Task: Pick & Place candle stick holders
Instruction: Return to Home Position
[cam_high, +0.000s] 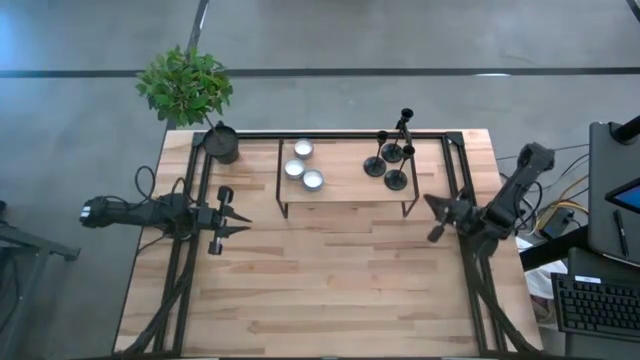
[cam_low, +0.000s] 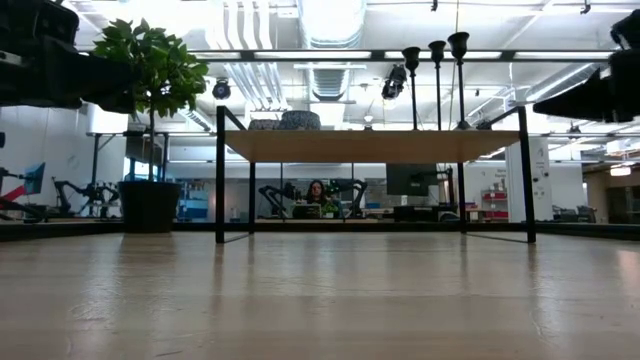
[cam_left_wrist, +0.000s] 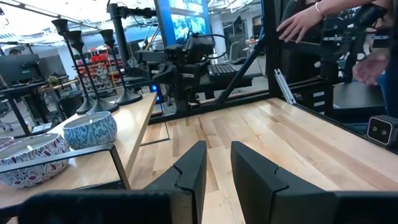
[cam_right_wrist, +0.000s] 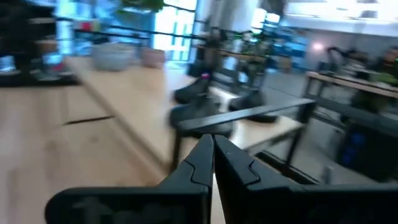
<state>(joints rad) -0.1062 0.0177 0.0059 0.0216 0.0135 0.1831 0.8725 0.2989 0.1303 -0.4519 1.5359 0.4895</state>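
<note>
Three black candle stick holders (cam_high: 390, 165) stand on their disc bases at the right end of a raised wooden shelf (cam_high: 345, 192) at the table's far side. They also show in the low view (cam_low: 437, 80) and the left wrist view (cam_left_wrist: 93, 68). Their bases show blurred in the right wrist view (cam_right_wrist: 205, 106). My left gripper (cam_high: 243, 226) hovers near the shelf's left legs, a little open and empty (cam_left_wrist: 216, 168). My right gripper (cam_high: 433, 207) is shut and empty (cam_right_wrist: 212, 155), just right of the shelf's near right corner, pointing at the holders.
Three white tealight candles (cam_high: 303, 166) sit on the shelf's left half. A dark plant pot (cam_high: 222, 143) with a green plant stands at the table's far left corner. A person's hands (cam_left_wrist: 305, 22) show beyond the table's front edge. Bare tabletop (cam_high: 330, 280) lies near the front.
</note>
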